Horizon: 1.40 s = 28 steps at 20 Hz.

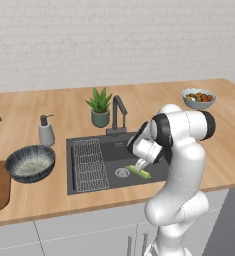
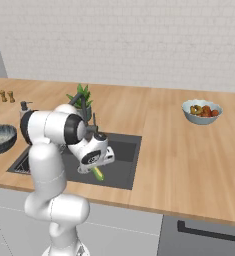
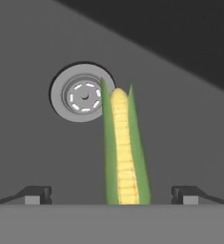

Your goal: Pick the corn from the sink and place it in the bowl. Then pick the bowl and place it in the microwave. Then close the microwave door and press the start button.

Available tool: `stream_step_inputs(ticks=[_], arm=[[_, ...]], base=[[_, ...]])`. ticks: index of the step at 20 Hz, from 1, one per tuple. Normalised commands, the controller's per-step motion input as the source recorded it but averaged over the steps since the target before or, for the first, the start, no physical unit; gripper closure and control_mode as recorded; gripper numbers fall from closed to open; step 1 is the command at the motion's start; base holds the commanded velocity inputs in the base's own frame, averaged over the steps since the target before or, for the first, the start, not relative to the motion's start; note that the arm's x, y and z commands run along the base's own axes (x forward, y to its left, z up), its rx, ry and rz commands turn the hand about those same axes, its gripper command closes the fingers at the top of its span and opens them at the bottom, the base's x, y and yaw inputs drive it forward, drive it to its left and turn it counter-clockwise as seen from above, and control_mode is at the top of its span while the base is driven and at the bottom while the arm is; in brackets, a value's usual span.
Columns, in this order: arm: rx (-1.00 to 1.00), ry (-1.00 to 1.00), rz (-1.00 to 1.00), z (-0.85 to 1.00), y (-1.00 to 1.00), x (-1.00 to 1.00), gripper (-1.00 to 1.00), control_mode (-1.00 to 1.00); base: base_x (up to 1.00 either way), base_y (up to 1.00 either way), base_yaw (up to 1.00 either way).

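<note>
Nearest the hand camera, the corn (image 3: 123, 152) lies on the floor of the sink (image 3: 32, 152), its tip just beside the drain (image 3: 82, 94). From left to right, one fingertip, the cob, then the other: the gripper (image 3: 111, 195) stands wide apart, straddling it and holding nothing. The corn pickup seems to be in hand; next it likely needs to lower and close, then carry the cob to the bowl (image 1: 30, 163) left of the sink. No writing is legible.
</note>
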Motion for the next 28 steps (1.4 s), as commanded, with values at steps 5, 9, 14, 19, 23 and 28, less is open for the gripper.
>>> stream_step_inputs(ticks=[5,9,14,19,23,28], arm=[[0.0,0.0,0.03,-0.3,0.0,0.07,-1.0,-1.0],[0.0,0.0,0.05,-0.28,0.0,0.12,-1.0,-1.0],[0.0,0.0,0.01,-0.28,0.0,0.16,-1.0,-1.0],[0.0,0.0,0.02,-0.27,0.0,0.13,-1.0,-1.0],[0.0,0.0,0.02,-0.32,0.0,0.12,-1.0,-1.0],[0.0,0.0,0.02,-0.27,0.0,0.03,1.0,-1.0]], base=[[0.0,0.0,0.0],[0.0,0.0,0.0],[0.0,0.0,0.0],[0.0,0.0,0.0],[0.0,0.0,0.0],[0.0,0.0,0.0]])
